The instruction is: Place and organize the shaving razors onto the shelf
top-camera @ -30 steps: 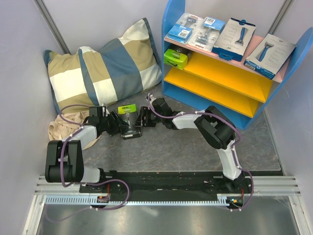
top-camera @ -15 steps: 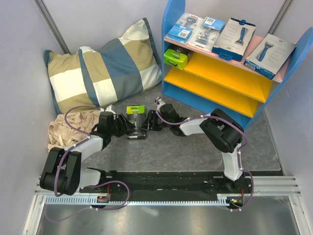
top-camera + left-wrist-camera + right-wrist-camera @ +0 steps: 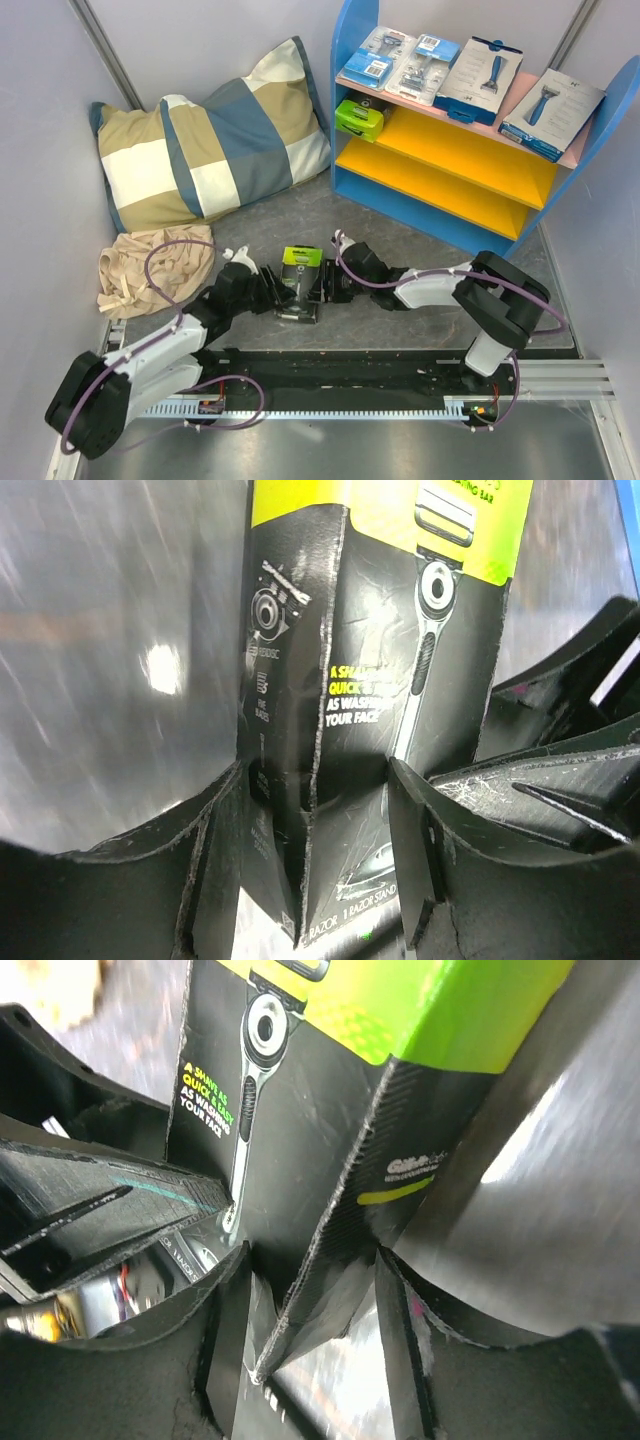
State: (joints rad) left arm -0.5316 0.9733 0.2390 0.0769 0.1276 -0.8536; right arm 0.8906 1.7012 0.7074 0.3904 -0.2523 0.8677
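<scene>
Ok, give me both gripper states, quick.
Left gripper: closed on the black-and-lime razor box.
Right gripper: closed on the same box.

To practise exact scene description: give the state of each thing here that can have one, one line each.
Black-and-lime-green razor box by the arms: clamped from both sides, not shelved.
Left gripper: shut on this box.
Right gripper: shut on this box.
Second black-and-lime-green box: lying on the shelf's upper yellow board.
Two clear blister packs: lying on its pink top board.
Two white boxes picturing blue razors: lying on the pink board.
</scene>
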